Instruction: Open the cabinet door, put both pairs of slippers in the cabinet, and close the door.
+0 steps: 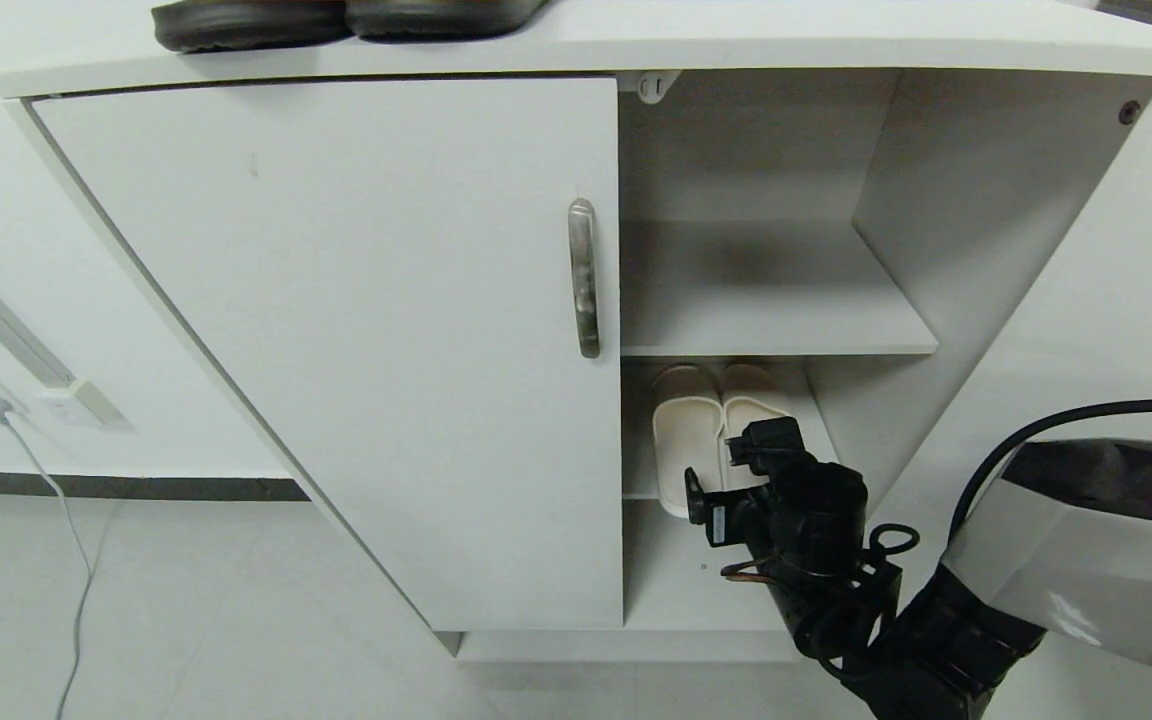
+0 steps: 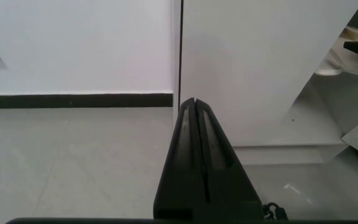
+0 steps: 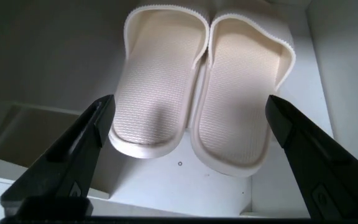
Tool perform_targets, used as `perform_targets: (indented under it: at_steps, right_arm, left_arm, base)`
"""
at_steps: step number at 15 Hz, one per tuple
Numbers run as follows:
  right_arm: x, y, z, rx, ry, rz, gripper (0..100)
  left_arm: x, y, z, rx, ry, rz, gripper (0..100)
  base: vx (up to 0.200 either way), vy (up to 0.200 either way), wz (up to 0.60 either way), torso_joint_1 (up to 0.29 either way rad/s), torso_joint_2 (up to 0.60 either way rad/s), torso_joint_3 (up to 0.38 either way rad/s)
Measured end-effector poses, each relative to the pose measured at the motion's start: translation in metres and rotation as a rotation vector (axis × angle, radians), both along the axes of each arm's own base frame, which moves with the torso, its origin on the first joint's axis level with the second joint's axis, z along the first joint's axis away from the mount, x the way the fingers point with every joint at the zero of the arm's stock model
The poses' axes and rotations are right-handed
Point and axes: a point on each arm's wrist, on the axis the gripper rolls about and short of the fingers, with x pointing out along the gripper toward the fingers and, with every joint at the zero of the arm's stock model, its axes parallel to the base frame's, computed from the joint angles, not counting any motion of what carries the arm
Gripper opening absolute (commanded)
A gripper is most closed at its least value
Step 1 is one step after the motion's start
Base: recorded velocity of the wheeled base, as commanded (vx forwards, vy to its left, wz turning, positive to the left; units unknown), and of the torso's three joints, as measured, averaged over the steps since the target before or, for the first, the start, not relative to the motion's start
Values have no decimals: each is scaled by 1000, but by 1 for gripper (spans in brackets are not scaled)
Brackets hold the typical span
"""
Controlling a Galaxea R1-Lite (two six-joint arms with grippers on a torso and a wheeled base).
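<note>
The white cabinet has its left door (image 1: 356, 330) shut and its right half open. A cream pair of slippers (image 1: 701, 430) (image 3: 197, 93) lies side by side on the middle shelf, heels toward me. My right gripper (image 1: 736, 470) (image 3: 188, 124) is open just in front of the heels, with nothing between its fingers. A dark pair of slippers (image 1: 336, 20) rests on the cabinet top (image 1: 736, 45) at the left. My left gripper (image 2: 196, 106) is shut and empty, low over the floor, pointing at the cabinet's left edge.
The upper shelf (image 1: 766, 300) and the bottom compartment (image 1: 676, 590) hold nothing. The open right door (image 1: 1116, 350) stands at the right. A metal handle (image 1: 583, 275) runs down the shut door. A wall socket with a cable (image 1: 6, 410) is at the left.
</note>
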Motion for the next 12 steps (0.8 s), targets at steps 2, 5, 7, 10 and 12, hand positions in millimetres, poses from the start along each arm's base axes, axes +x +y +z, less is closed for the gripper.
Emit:
perform_targets:
  at_steps: [2,5,7,10,12]
  right_arm:
    - [-1,0,0,1,0,1,100]
    - [-3,2,0,-1,1,9,100]
    - [-4,2,-1,-4,5,10,100]
    - [-5,2,-1,-6,5,12,100]
    - [-5,1,-2,-6,5,12,100]
  left_arm:
    - [0,0,0,0,0,0,0]
    - [0,0,0,0,0,0,0]
    - [0,0,0,-2,0,0,0]
    - [0,0,0,-3,1,-1,0]
    - [0,0,0,-4,0,0,0]
  base:
    - [-200,0,0,5,0,5]
    - [-200,0,0,-1,7,7]
    - [-200,0,0,0,5,2]
    - [0,0,0,0,0,0]
    - [0,0,0,0,0,0]
